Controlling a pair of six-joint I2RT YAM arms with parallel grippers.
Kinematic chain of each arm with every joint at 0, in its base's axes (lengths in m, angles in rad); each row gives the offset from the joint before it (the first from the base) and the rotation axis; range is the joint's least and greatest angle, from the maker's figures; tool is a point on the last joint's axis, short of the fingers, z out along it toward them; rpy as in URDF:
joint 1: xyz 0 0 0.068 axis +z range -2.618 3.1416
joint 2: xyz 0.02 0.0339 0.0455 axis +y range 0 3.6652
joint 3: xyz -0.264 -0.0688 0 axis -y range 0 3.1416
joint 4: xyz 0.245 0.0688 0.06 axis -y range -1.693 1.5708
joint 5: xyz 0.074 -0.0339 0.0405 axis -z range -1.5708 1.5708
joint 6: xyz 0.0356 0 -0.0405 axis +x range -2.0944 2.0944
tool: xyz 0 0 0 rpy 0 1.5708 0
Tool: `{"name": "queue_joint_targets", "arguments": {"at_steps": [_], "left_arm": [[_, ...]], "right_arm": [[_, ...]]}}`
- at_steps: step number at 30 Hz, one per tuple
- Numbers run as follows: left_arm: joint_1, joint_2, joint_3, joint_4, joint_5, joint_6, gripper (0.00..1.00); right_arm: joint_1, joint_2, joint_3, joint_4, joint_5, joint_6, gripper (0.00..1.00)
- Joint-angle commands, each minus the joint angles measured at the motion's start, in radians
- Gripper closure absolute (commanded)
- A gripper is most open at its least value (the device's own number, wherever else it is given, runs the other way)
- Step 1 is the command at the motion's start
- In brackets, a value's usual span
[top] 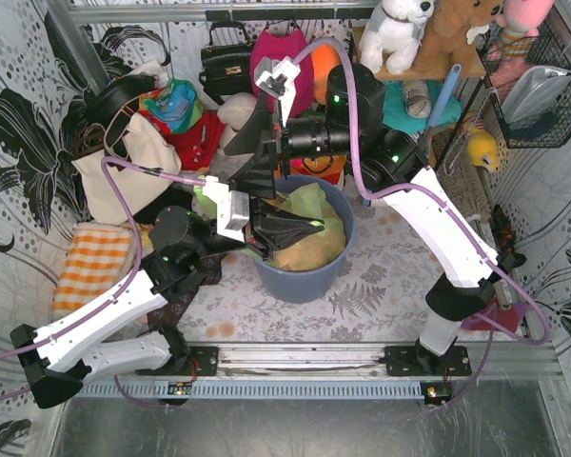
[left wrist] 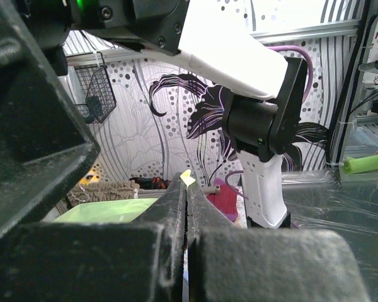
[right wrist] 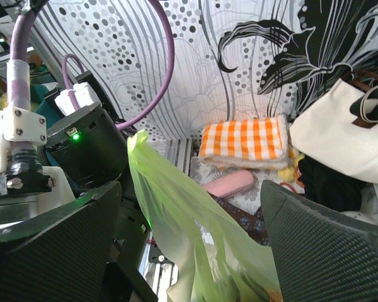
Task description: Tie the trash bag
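Trash bag (top: 316, 211) sits in the blue-grey bin (top: 305, 284) at mid-worktop (top: 385, 290), with its mouth untied and tan paper showing through. Left tool (left wrist: 187, 189) is clamped tight. A sliver of lime film pokes out between its closed tips, so it reads as pinching one edge of the bag. Right tool (right wrist: 190, 187) is spread wide and holds nothing. A taut tongue of green film runs up between its fingers, apparently touching neither. Judgement: early in the tie, with one edge gathered and pulled up, no second grip made, and no crossing or knot visible. The next move likely calls for the right tool to close on that strip or on an opposite edge while keeping tension. The film is thin, so it may slip or tear. The overhead view alone places the bag in the bin with both arms crowded above the rim, and the left tool can be seen shut there. The left wrist and overhead views show the pinch. Only the right wrist view shows the wide gap and the strip, with an orange checked cloth (right wrist: 242, 141) and a pink oblong item (right wrist: 230, 184) beyond.
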Motion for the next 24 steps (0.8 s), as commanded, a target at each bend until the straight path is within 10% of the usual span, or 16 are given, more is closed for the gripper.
{"name": "queue_joint_targets", "arguments": {"at_steps": [1,24], "left_arm": [[0.005,0.003,0.010,0.043,0.002,-0.021,1.00],[0.005,0.009,0.026,0.034,-0.004,-0.030,1.00]], "right_arm": [[0.018,-0.012,-0.040,0.124,-0.116,0.026,0.08],[0.074,0.131,0.108,0.084,-0.176,0.029,0.27]]}}
